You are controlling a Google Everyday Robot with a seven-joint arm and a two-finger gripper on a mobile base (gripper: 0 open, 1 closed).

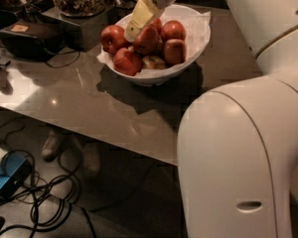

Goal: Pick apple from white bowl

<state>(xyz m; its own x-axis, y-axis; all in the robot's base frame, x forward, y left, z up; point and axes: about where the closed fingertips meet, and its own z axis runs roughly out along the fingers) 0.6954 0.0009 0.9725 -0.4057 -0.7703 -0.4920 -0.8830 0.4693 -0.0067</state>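
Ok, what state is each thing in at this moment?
white bowl: upright on the table, paper-lined, holding red apples.
gripper: down in the bowl, among the apples.
apple nearest the gripper: lying in the bowl, not lifted.
black box: resting on the table.

We count one white bowl on one table. In the bowl we see six red apples and one paler apple, which lies at six o'clock of the heap. One gripper hangs over the bowl's ten o'clock side. Toward seven o'clock from the bowl, down on the floor, we count two shoes and one blue box.
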